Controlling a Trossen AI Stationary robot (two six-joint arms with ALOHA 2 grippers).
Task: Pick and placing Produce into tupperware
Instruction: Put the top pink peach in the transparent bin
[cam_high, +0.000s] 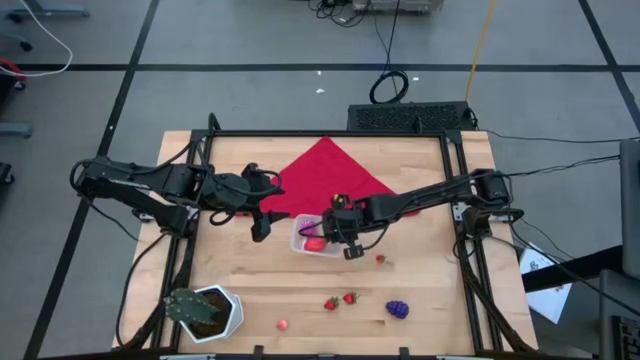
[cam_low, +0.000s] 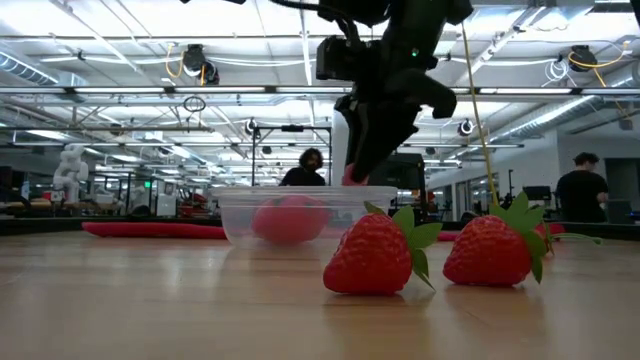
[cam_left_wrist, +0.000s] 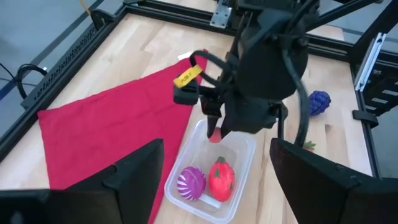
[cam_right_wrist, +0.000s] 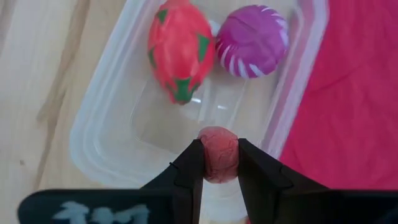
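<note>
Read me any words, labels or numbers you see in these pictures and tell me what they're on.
Nothing is readable.
Yellow tag on the right arm, seen from the left wrist view: dark print, too small to read.
White marks on the right gripper body: too blurred to read.
Clear tub, red cloth: no text visible.

i see even, bright overhead light in high view; soft shadows on desk (cam_high: 420, 290). low view: ceiling strip lights (cam_low: 150, 25) glare, room behind soft, near strawberries (cam_low: 375, 255) sharp. right wrist view: fingers (cam_right_wrist: 189, 171) blurred close up, faint sheen on tub (cam_right_wrist: 99, 143).
</note>
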